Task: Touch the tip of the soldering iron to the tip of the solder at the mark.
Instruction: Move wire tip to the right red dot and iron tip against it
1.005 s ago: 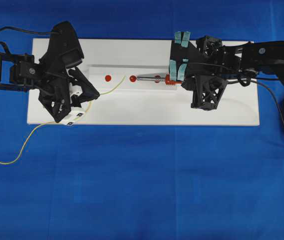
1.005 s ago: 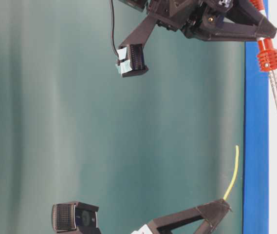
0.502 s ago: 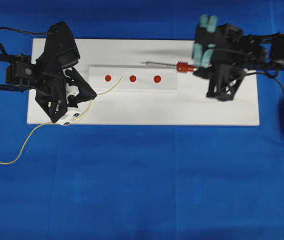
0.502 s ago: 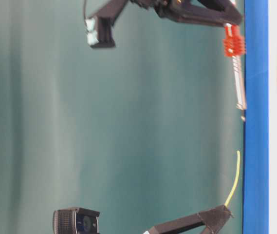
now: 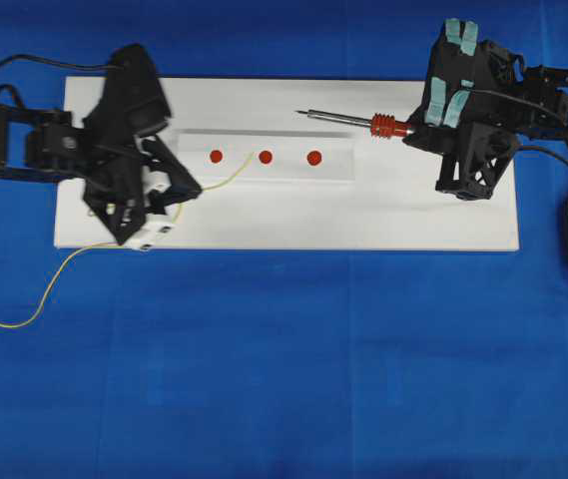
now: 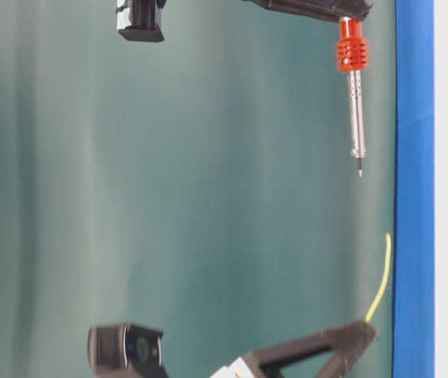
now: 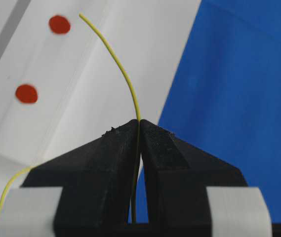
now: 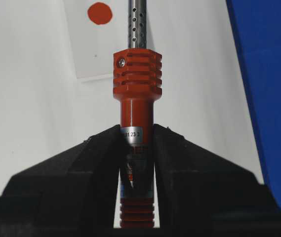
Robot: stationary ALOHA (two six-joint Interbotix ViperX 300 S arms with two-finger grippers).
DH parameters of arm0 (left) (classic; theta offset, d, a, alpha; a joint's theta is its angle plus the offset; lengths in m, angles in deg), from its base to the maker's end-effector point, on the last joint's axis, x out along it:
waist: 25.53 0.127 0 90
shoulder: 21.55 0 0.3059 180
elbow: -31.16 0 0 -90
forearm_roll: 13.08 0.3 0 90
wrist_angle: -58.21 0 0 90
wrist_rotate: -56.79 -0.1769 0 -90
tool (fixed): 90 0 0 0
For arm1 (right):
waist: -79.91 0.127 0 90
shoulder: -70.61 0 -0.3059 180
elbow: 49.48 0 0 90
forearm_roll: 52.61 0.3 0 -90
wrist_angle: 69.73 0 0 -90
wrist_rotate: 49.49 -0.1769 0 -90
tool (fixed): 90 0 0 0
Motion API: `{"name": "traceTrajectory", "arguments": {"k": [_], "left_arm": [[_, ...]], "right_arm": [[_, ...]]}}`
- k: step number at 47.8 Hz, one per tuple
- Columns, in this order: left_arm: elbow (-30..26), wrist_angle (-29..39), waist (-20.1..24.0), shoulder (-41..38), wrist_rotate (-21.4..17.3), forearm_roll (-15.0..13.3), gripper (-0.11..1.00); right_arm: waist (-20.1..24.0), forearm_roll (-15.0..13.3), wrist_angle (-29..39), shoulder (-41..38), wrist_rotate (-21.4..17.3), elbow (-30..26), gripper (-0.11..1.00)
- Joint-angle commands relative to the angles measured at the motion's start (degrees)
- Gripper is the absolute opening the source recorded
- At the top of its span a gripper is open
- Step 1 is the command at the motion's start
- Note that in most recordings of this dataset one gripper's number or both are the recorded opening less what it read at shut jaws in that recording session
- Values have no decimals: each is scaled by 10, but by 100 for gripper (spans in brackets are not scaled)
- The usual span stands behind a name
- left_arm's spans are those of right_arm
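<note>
My left gripper [image 5: 194, 188] is shut on the solder [image 5: 226, 173], a thin yellow wire. Its free tip arcs to just left of the middle red mark [image 5: 266, 157]. In the left wrist view the solder [image 7: 123, 74] rises from my pinched gripper [image 7: 140, 122] toward a red mark [image 7: 60, 24]. My right gripper [image 5: 413, 130] is shut on the soldering iron [image 5: 353, 120]. The iron lies level, its tip pointing left above the board's back part, well apart from the solder. From the side the soldering iron [image 6: 354, 102] hangs clear of the board, off to one side of the solder [image 6: 379, 276]. The right wrist view shows its ribbed red collar [image 8: 137, 71] ahead of my gripper [image 8: 137, 131].
A white board [image 5: 284, 225] lies on blue cloth, and a raised strip [image 5: 264, 172] on it carries three red marks. The solder's loose tail [image 5: 24, 311] trails off the board's left front corner. A black cable [image 5: 543, 180] hangs by the right arm. A webcam [image 6: 125, 350] stands at the side.
My right gripper has lifted the soldering iron off the middle mark and carried it right and toward the board's back. The left gripper is about where it was, still holding the solder.
</note>
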Motion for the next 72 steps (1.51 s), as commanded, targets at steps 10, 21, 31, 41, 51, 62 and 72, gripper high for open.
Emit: {"name": "traceTrajectory", "arguments": {"k": [10, 21, 31, 41, 51, 62, 72], "left_arm": [[-110, 31, -1, -91, -2, 1, 2], [-168, 75, 4, -156, -1, 2, 2], [-183, 78, 9, -185, -1, 2, 2], [-184, 70, 14, -192, -2, 2, 2], [-185, 59, 16, -197, -2, 2, 2], [-191, 58, 16, -202, -2, 2, 2], [-191, 59, 16, -205, -1, 2, 2]], "right_arm": [[-1, -2, 0, 8, -1, -4, 7], [-1, -2, 6, 8, -1, -4, 7], [-1, -4, 6, 8, -1, -2, 7], [-1, -4, 4, 7, -1, 0, 7], [-1, -4, 1, 8, -2, 6, 7], [-1, -4, 0, 7, -3, 13, 7], [-1, -4, 3, 8, -4, 17, 7]]}}
